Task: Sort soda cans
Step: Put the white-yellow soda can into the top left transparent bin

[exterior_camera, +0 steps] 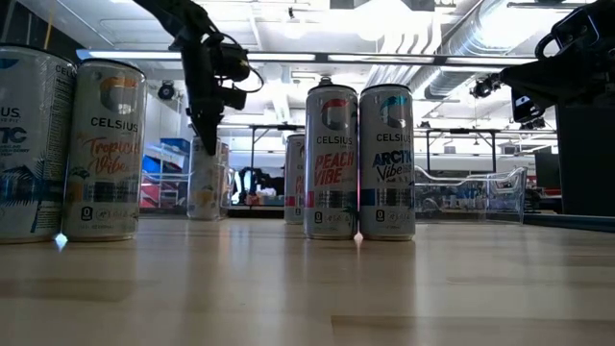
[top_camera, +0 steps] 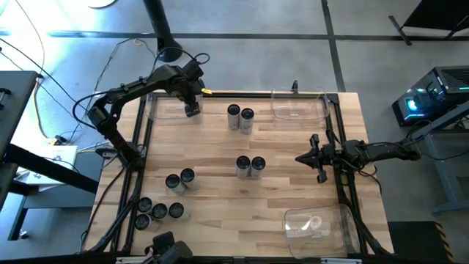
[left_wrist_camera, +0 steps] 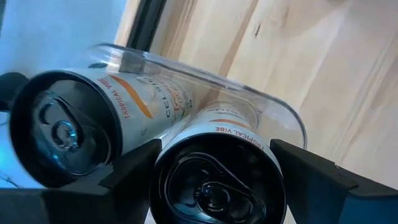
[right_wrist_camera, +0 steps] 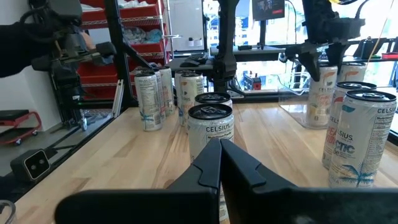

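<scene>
My left claw (top_camera: pixel 193 109) pinches a soda can (left_wrist_camera: pixel 214 171) over the clear bin (top_camera: pixel 165 108) at the bench's (top_camera: pixel 278 194) far left corner, beside another can (left_wrist_camera: pixel 87 121) already inside. Other cans (top_camera: pixel 250 166) stand across the bench. My right claw (top_camera: pixel 304 158) waits at the right edge, fingers pressed together.

The left gripper (top_camera: pixel 192 108) hides the can (left_wrist_camera: pixel 214 177) it clamps from above (only the wrist camera shows it); another can (exterior_camera: pixel 24 144) is cropped at the low view's edge.
</scene>
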`<move>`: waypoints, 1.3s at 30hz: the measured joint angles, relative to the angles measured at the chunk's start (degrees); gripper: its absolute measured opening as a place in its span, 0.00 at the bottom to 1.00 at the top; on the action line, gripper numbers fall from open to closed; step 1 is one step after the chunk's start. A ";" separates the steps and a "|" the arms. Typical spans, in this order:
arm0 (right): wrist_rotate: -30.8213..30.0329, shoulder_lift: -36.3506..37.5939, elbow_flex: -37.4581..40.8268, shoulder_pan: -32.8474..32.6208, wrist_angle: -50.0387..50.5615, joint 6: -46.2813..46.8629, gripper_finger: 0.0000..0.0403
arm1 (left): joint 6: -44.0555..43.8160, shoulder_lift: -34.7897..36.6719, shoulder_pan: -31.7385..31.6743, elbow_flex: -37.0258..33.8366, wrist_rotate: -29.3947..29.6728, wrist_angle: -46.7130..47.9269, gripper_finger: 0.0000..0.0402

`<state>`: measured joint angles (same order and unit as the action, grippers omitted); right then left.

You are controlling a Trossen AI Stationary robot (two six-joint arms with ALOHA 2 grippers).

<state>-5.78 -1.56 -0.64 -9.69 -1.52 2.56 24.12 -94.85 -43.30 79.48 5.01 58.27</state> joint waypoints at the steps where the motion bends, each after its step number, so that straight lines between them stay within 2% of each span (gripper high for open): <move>1: -0.01 0.00 0.01 0.01 0.00 -0.01 0.00 | 0.04 0.00 0.22 0.21 0.59 0.08 0.71; 10: 0.00 0.00 0.00 0.00 0.00 -0.02 0.00 | -0.67 0.04 1.48 0.61 1.55 -0.17 0.69; 19: -0.01 0.00 0.00 0.00 -0.02 0.00 0.00 | -3.99 0.11 1.39 0.69 0.70 0.12 0.74; 32: 0.00 0.00 0.01 0.01 -0.01 -0.01 0.00 | -2.99 0.44 1.61 0.70 0.67 0.39 0.78; 39: -0.01 0.00 0.01 0.01 -0.01 -0.01 0.00 | -4.13 4.71 3.16 0.70 5.79 -0.58 0.78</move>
<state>-5.79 -1.56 -0.63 -9.68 -1.53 2.56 19.99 -90.13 -40.14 80.18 10.80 57.70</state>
